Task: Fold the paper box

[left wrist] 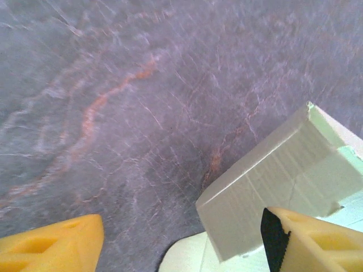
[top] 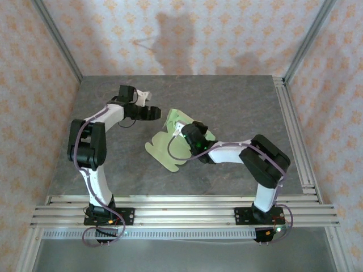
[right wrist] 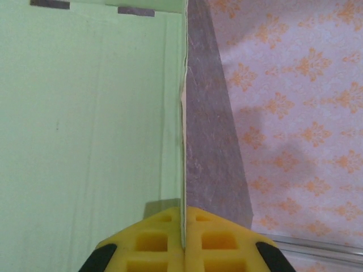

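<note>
Grey marbled tabletop [top: 227,102], cream walls [top: 238,34] with orange motifs — softly shadowed, aluminium rails [top: 181,205] in front

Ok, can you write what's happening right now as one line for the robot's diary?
paper box: partly folded on table | left gripper: open, next to raised flap | right gripper: shut on box edge

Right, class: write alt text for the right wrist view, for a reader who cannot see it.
Yellow jaws pinch the edge of the pale green paper box, its panel spreading left. Grey marbled table and orange-patterned wall show at right.
</note>
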